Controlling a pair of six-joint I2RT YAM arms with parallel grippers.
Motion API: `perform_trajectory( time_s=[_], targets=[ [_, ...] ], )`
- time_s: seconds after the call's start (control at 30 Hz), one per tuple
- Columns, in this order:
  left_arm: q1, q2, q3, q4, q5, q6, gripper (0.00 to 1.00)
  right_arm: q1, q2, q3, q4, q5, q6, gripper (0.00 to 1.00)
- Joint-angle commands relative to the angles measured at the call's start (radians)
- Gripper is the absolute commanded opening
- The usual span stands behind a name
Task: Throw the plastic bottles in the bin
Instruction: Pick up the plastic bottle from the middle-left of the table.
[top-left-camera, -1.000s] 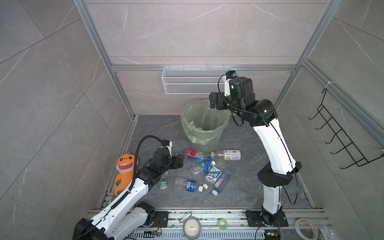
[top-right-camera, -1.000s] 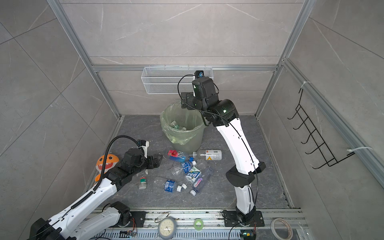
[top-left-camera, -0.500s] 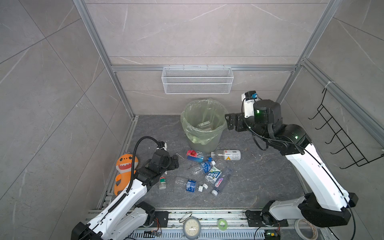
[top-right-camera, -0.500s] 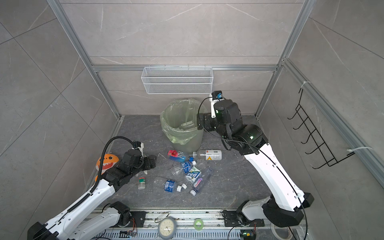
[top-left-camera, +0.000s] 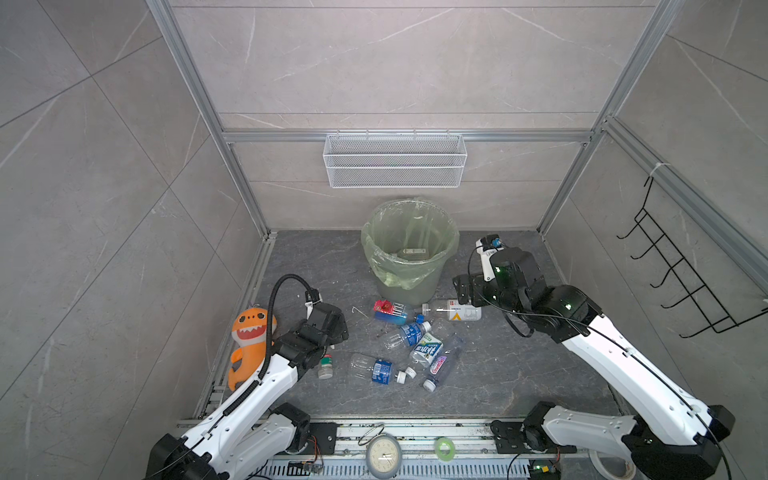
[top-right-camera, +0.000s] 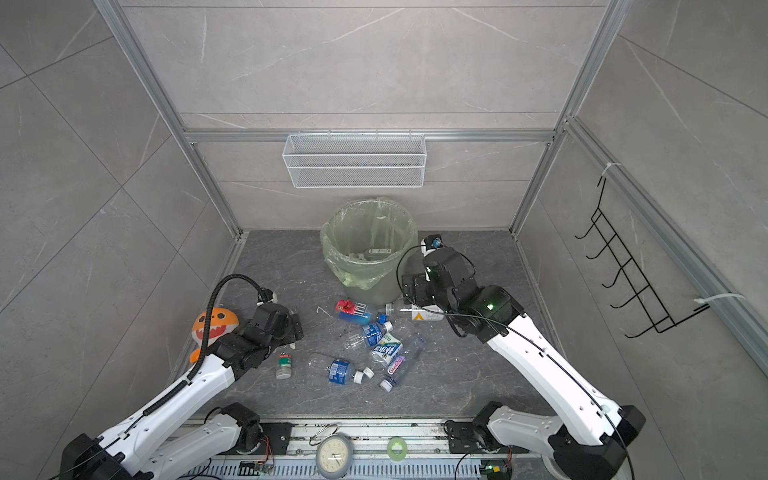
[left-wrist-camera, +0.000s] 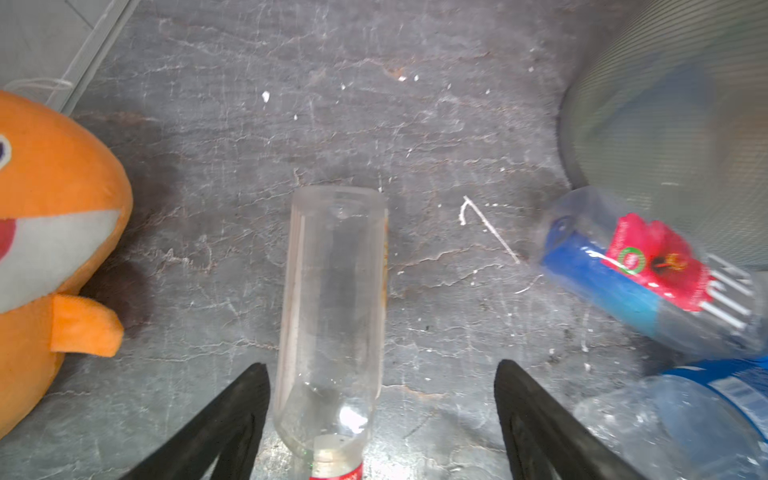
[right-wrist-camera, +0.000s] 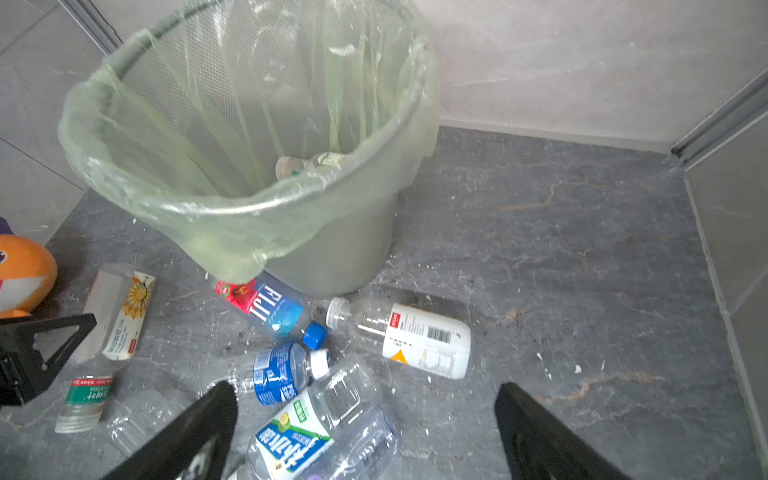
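Note:
The bin (top-left-camera: 405, 286) (right-wrist-camera: 345, 249), lined with a pale green bag, stands at the back with bottles (right-wrist-camera: 307, 164) inside. Several plastic bottles lie before it: a Fiji one (top-left-camera: 390, 312), a white-labelled one (top-left-camera: 457, 311), blue-labelled ones (top-left-camera: 409, 334) (top-left-camera: 376, 370) and a green-and-white one (top-left-camera: 428, 349). My left gripper (left-wrist-camera: 379, 365) (top-left-camera: 337, 328) is open low over a clear bottle (left-wrist-camera: 332, 311) (top-left-camera: 325, 368) that lies between its jaws, close to one finger, not clamped. My right gripper (right-wrist-camera: 365, 385) (top-left-camera: 463, 289) hangs open and empty beside the bin's right, above the pile.
An orange plush shark (top-left-camera: 249, 336) lies against the left wall, close to my left arm. A white wire basket (top-left-camera: 395, 162) hangs on the back wall and a black hook rack (top-left-camera: 681, 270) on the right wall. A clock (top-left-camera: 383, 455) and tape roll (top-left-camera: 444, 449) sit on the front rail.
My right arm has swung from over the bin down and to the right, ending still high beside it, still open. My left gripper has shifted sideways and a little lower over the clear bottle.

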Motion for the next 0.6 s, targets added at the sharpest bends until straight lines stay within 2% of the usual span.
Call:
perform_trajectory(
  time_s=[0.0,0.37,0.57],
  targets=[
    [0.006,0.035,-0.011,0.004,-0.04,-0.026,0.87,0.003,-0.04,-0.056,0.022,-0.014,0.027,0.99],
    [0.122,0.152,-0.036,0.082,0.034,-0.023,0.87,0.003,-0.094,-0.17,0.01,-0.018,0.073,0.99],
    [0.173,0.145,-0.06,0.132,0.091,-0.002,0.87,0.004,-0.106,-0.205,0.011,-0.019,0.09,0.99]
  ],
)
